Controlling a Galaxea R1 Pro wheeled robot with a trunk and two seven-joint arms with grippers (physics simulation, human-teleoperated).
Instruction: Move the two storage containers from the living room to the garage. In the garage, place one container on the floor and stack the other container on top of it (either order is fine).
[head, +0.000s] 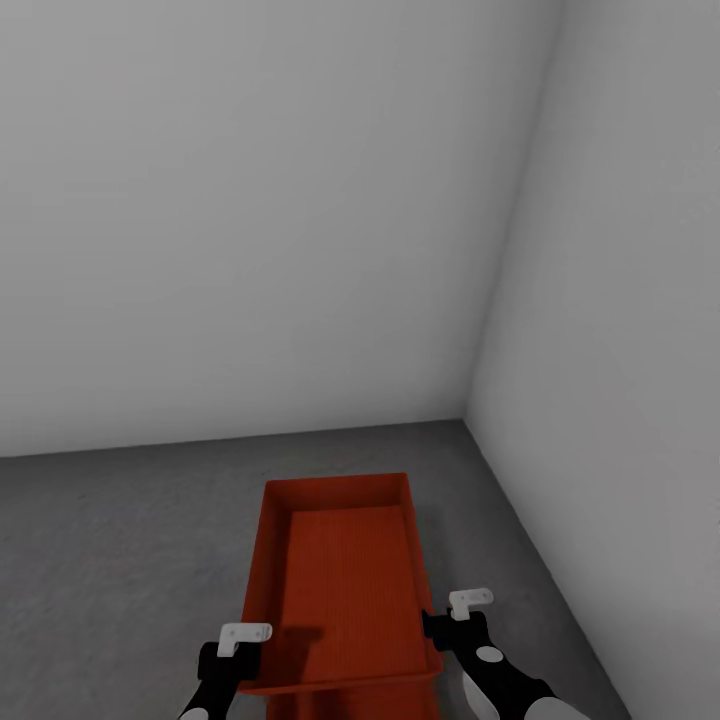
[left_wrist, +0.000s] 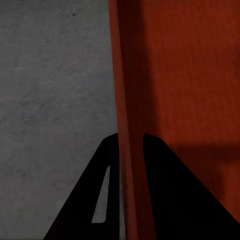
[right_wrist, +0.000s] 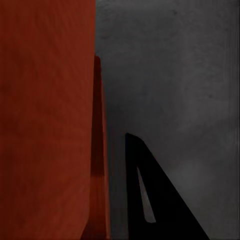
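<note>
One orange-red storage container (head: 345, 580) lies lengthwise in front of me over the dark-grey concrete floor (head: 120, 560) of the garage, near a corner of pale walls. My left gripper (head: 243, 650) is shut on its left wall near the front; both black fingers (left_wrist: 100, 200) straddle that wall (left_wrist: 125, 100). My right gripper (head: 437, 630) grips the right rim. One of its fingers (right_wrist: 150, 200) shows outside the wall (right_wrist: 100, 150), the other is hidden. A darker orange-red strip (head: 370, 705) shows under the near edge; I cannot tell whether it is a second container.
A pale-grey wall (head: 250, 220) stands ahead and another (head: 640, 350) runs along the right, meeting in a corner just beyond the tub. Open concrete floor stretches to the left.
</note>
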